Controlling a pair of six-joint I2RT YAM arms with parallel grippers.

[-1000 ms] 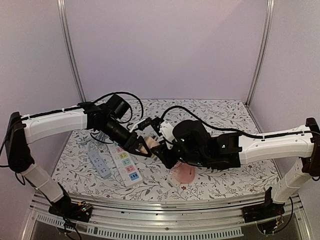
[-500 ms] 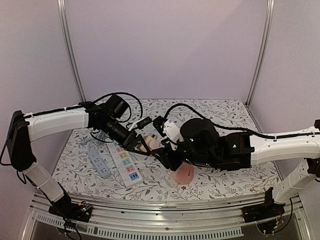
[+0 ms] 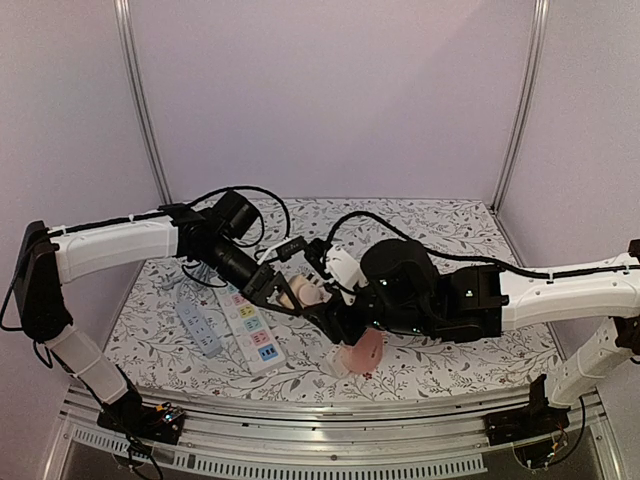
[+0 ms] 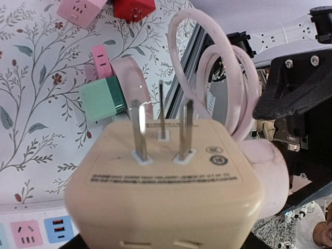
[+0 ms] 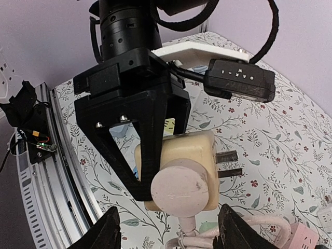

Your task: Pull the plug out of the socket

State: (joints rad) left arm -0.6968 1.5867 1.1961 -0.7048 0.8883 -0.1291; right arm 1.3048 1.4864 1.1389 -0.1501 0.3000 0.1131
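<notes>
1. The right gripper [image 5: 170, 220] has just spread apart, empty, flanking the pink plug [image 5: 180, 188].
2. Plug sits seated in the cream socket cube [image 5: 189, 148], prongs [image 5: 228, 163] toward 3 o'clock, clamped by the left gripper [image 3: 285, 295].
3. Pull looks unfinished; regrasp likely.

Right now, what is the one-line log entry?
left pincer: shut on cream socket cube | right pincer: open, facing pink plug | plug: seated in cube, not yet pulled
</notes>
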